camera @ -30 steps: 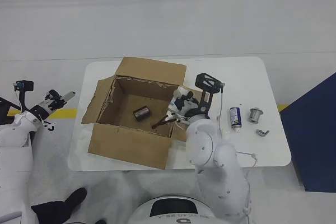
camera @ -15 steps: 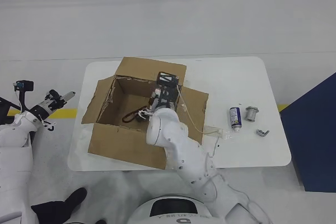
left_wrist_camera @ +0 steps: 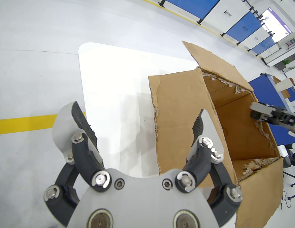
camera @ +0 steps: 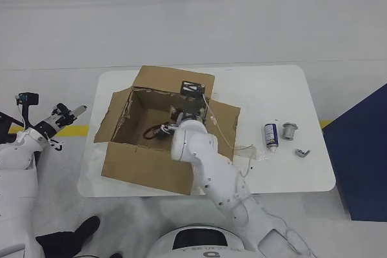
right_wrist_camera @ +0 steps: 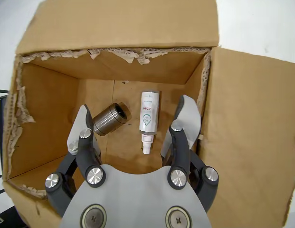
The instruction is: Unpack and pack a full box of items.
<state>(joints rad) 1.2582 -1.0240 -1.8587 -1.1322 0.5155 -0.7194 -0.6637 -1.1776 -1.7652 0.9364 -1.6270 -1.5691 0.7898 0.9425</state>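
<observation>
Since a second ago the right arm has swung from the box's right-hand flap to a position over the box interior, its wrist camera pointing down into it. The right gripper stands inside the open top of the cardboard box, fingers spread wide, nothing held. Two items lie on the box floor below it. A white spray bottle lies on its side between the two fingers and clear of both, nozzle toward the gripper. A metal cylinder lies on its side just beside one finger, apart from the bottle; contact between cylinder and finger cannot be determined. The box sits on the left half of the white table, flaps folded outward, edges torn. The left gripper hangs off the table's left end above the floor, near a yellow floor line, fingers wide apart, empty. On the table to the right of the box, well apart from it, are a small grey bracket toward the front edge, then a small bottle lying down with a grey metal fitting just beside it.
</observation>
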